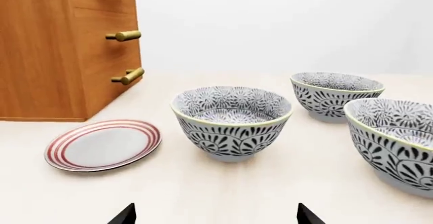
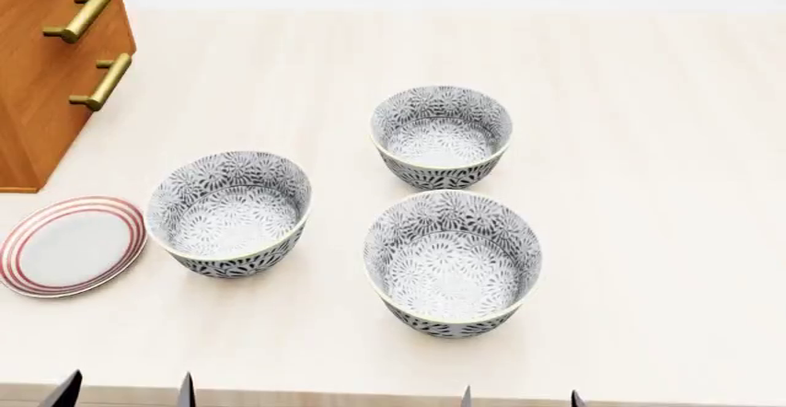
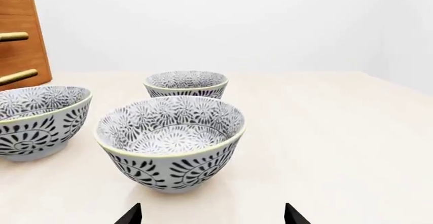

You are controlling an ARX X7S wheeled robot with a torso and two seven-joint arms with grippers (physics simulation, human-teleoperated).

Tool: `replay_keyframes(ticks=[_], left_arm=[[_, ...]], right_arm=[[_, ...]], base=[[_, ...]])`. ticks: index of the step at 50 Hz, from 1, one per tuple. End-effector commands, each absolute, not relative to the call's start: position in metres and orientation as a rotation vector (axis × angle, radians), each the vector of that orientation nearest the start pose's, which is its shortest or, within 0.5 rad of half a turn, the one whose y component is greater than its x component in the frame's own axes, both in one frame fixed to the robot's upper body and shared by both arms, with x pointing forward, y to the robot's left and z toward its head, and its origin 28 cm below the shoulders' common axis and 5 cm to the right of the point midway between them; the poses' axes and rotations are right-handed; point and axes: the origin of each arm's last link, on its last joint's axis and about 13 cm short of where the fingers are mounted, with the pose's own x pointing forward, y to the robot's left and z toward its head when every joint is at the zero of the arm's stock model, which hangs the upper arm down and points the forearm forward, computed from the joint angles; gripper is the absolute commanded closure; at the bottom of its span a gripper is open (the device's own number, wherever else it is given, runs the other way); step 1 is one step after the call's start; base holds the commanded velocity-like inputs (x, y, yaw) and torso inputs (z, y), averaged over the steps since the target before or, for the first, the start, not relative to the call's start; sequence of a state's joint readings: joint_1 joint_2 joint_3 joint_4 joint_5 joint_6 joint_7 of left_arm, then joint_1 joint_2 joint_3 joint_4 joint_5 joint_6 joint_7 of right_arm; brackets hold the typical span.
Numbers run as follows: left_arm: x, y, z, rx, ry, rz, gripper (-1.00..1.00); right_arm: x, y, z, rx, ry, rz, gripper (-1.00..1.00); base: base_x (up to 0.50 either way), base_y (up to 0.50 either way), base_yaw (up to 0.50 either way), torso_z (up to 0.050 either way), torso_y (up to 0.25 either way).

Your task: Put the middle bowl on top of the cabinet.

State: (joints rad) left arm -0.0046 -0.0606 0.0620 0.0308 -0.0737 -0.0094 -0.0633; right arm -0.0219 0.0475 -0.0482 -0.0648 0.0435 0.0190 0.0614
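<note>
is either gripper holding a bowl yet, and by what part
Nothing is held. The left gripper and right gripper sit open at the table's near edge, short of all three bowls.

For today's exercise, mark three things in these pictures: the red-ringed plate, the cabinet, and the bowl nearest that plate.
Red-ringed plate [image 2: 68,246]: head view, on its white centre.
Cabinet [image 2: 50,85]: head view, on its wooden front beside the handles.
Bowl nearest the plate [image 2: 230,212]: head view, on its patterned inside.
</note>
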Motion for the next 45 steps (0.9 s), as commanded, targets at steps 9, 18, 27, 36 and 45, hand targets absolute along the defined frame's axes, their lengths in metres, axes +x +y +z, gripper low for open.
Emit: replay_keyframes(ticks=[9,18,27,36,45], left_arm=[[0.215,0.211,0.019,-0.014,0.022,0.032,-1.00],[0.213,0.210,0.023,-0.023,0.010,0.029,-1.00],[0.212,0.207,0.027,-0.024,0.003,0.015,-1.00],[0.210,0.204,0.063,-0.087,-0.085,-0.006,-1.00],[0.196,0.212,0.108,-0.151,-0.245,0.025,-1.00]], right_arm=[[0.203,-0.104,0.028,0.011,-0.037,-0.040,-1.00],[0.168,-0.137,0.073,0.041,-0.208,-0.213,-1.00],[0.118,-0.171,0.106,0.051,-0.377,-0.445,-1.00],[0.082,-0.189,0.120,0.018,-0.480,-0.601,-1.00],[0.077,-0.196,0.120,-0.008,-0.497,-0.621,-1.00]], base=[[0.00,0.00,0.00,0.000,0.000],[0.00,0.00,0.00,0.000,0.000],[0.00,0.00,0.00,0.000,0.000],[0.00,0.00,0.00,0.000,0.000],[0.00,0.00,0.00,0.000,0.000]])
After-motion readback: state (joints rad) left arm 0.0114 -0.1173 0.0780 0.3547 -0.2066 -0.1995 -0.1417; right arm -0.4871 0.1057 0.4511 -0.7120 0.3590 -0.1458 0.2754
